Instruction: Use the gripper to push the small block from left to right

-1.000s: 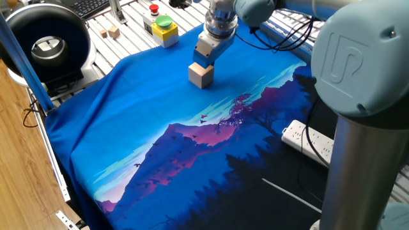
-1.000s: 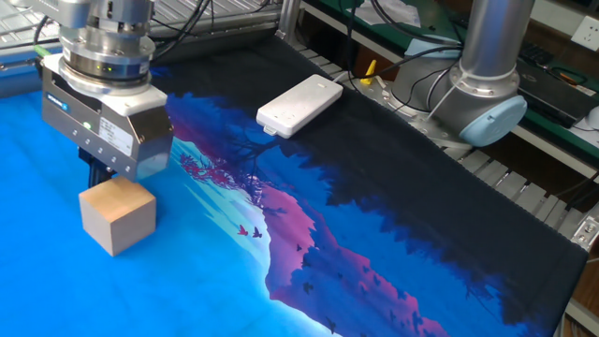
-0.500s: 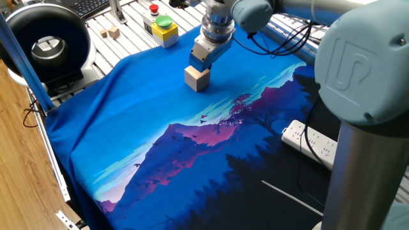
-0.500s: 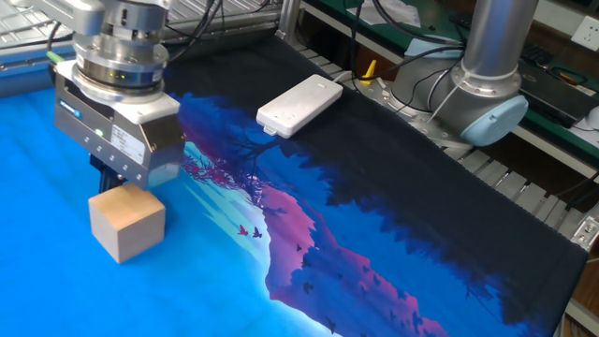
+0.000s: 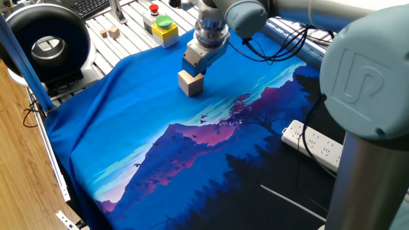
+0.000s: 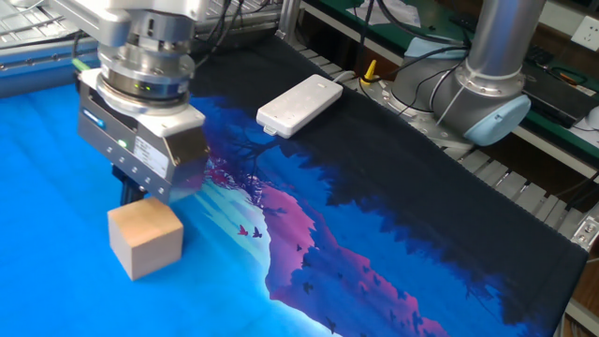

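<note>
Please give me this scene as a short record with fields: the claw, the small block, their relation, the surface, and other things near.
claw: claw, low, just behind the block; open or shut cannot be told
small block: small block, pale wooden cube, upright on the cloth
relation: fingers at the block's far side; contact not certain
surface: blue landscape-print cloth
others: white power strip; two tiny wooden blocks; button box

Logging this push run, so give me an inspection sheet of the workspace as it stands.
Surface: blue printed cloth with a mountain scene covers the table.
Job's things: small block upright on the cloth.
Clutter: white power strip on the cloth; yellow button box and two tiny wooden blocks off the cloth.
Grippers: gripper low behind the small block, against it; finger state cannot be told.
Cables: black cables behind the arm.
Surroundings: black round device, keyboard, wooden floor.
</note>
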`<state>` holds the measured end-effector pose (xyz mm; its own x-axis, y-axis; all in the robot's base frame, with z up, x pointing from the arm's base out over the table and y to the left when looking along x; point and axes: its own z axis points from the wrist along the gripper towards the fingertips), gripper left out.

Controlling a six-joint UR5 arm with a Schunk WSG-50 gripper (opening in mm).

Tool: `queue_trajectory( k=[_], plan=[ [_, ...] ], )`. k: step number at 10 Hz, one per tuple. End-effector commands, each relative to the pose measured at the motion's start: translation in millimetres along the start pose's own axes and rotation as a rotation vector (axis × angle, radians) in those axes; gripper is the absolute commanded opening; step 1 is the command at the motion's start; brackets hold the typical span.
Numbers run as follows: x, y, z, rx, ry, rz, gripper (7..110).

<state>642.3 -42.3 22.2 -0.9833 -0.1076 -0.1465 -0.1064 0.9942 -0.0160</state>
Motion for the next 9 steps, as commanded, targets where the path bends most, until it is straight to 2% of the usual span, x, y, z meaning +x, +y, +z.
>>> queue_trajectory(
  k=[1, 6, 9],
  plan=[
    [2.9, 23.6, -2.3, -0.001, 0.000, 0.048, 7],
    [-5.7, 37.5, 11.6, 0.021, -0.019, 0.073, 7],
    [-5.6, 61.9, 2.6, 0.029, 0.001, 0.112, 7]
  ],
)
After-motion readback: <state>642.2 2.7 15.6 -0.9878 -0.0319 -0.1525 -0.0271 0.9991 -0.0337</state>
